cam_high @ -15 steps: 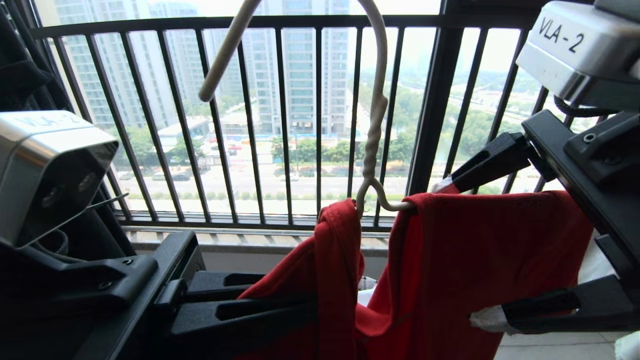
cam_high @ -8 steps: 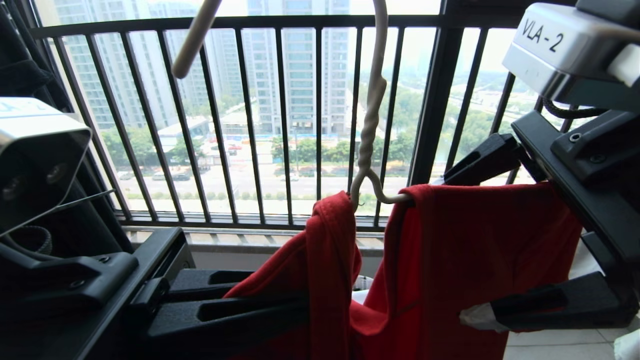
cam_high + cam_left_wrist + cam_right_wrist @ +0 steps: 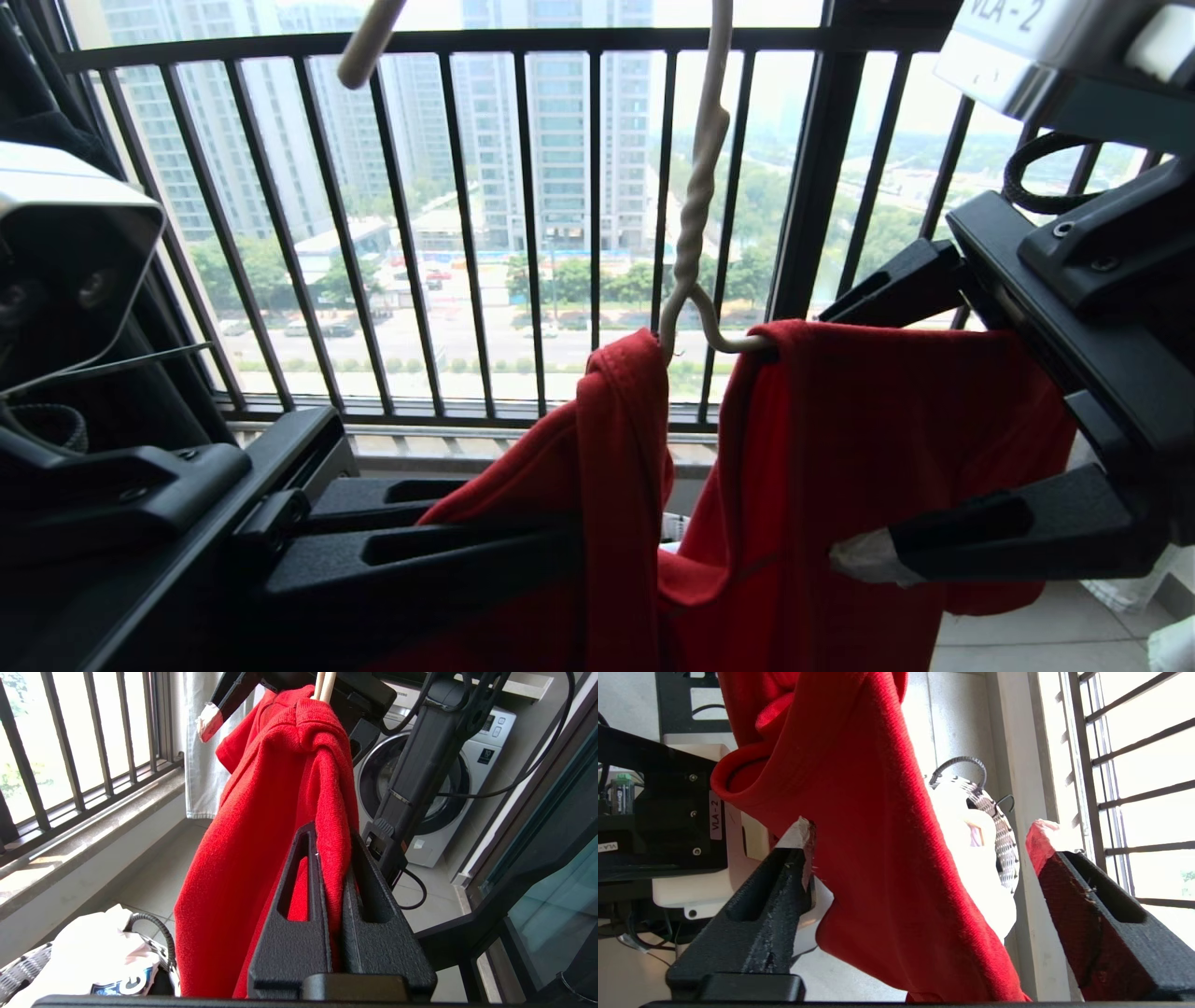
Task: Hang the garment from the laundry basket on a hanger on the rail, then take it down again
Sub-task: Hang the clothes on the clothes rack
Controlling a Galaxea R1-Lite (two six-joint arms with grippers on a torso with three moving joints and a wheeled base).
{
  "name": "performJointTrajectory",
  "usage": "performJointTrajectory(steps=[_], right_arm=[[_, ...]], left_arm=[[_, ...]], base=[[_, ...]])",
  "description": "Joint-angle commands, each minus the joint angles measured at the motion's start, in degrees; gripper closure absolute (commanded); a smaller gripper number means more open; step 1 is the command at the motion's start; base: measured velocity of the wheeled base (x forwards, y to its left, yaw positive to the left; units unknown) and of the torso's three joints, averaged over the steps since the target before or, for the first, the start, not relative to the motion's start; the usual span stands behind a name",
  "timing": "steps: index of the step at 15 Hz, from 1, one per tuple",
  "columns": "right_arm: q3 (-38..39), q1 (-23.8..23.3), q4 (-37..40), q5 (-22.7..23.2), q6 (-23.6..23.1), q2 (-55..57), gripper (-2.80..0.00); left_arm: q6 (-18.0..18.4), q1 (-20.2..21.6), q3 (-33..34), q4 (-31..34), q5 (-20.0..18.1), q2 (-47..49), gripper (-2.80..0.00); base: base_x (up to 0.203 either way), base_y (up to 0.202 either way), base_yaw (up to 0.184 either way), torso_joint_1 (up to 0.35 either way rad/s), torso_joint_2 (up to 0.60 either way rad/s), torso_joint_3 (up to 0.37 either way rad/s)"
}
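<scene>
Red short-sleeved cotton T-shirt (image 3: 840,448) is draped over the thin off-white wire hanger (image 3: 695,233), collar bunched at the base of its twisted neck. The hook runs out of the top of the head view, so I cannot tell whether it is on the overhead bar; the bar itself shows in no view. Judged state: threading looks done, the hanging is unconfirmed, and taking down is still to do.

Left gripper (image 3: 334,868): jaws closed tight on a fold of the red shirt below the collar. Right gripper (image 3: 920,858): jaws spread wide with the shirt's other side hanging between them, cloth touching neither finger as far as I can see.

View differences: the head view shows the hanger neck, and all three views show the dark barred window railing (image 3: 523,42). The left wrist view alone shows a white washing machine (image 3: 467,765). Both wrist views show the small round white-rimmed wire laundry basket (image 3: 999,830) on the floor under the shirt, with white cloth left in it.
</scene>
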Motion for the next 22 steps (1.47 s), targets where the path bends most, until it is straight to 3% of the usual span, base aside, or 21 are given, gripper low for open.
performJointTrajectory(steps=[1,9,18,19,22], right_arm=[[0.0,0.0,0.3,0.1,-0.4,-0.1,0.00],[0.0,0.0,0.3,-0.2,-0.4,-0.8,0.00],[0.0,0.0,0.4,-0.2,-0.4,-1.4,0.00],[0.0,0.0,0.4,-0.2,-0.4,-1.4,0.00],[0.0,0.0,0.4,-0.3,-0.4,-1.4,0.00]], left_arm=[[-0.1,0.0,-0.2,-0.3,-0.2,0.1,0.00],[-0.1,0.3,-1.9,-0.2,0.3,1.5,0.00],[-0.1,0.9,-4.6,1.8,4.8,3.8,0.00],[0.0,0.9,-4.4,1.8,4.8,3.7,-2.74],[0.2,0.9,-4.4,2.0,4.8,3.3,-2.80]], base=[[0.000,0.000,0.000,0.000,0.00,0.000],[0.000,0.000,0.000,0.000,0.00,0.000],[0.000,0.000,0.000,0.000,0.00,0.000],[0.000,0.000,0.000,0.000,0.00,0.000],[0.000,0.000,0.000,0.000,0.00,0.000]])
